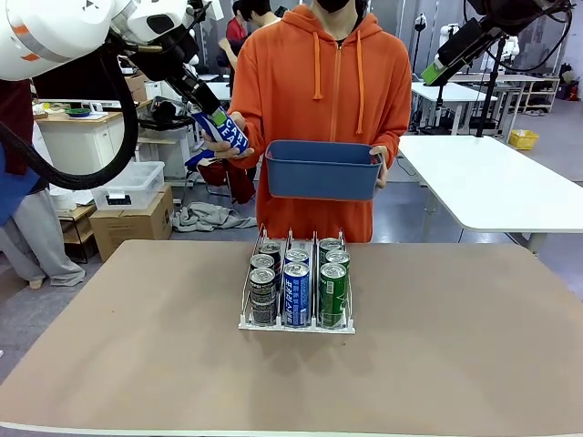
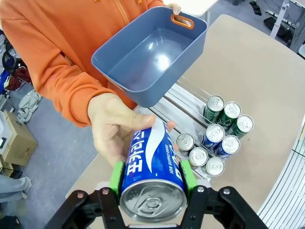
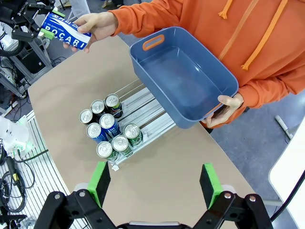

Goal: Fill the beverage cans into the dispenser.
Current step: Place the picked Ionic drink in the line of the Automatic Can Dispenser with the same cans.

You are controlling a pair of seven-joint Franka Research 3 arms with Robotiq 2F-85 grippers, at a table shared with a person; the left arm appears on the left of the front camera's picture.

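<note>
Eight beverage cans (image 1: 296,278) sit nearest us in the dispenser (image 1: 297,322), which stands on the brown surface (image 1: 437,355) right in the middle: three dark ones in its left lane, two blue ones in the centre lane, three green ones on the right, all upright and packed toward the front. Up above, at the far edge, the left hand (image 2: 152,183) is clamped on a blue can (image 2: 151,162) with white lettering, green pads (image 2: 116,177) pressed against both sides near its silver top. And the person's hand (image 2: 112,126) is on that same can too, fingers wrapped around its lower end, so both have hold of it at once! The person's other hand (image 3: 228,107) holds a blue bin (image 3: 183,78) by one end, tilted, just above and behind the dispenser. Over on the other side, the right hand (image 3: 155,183) hangs high above the surface with its fingers spread wide, nothing between them, looking down on the rack and the bin.
</note>
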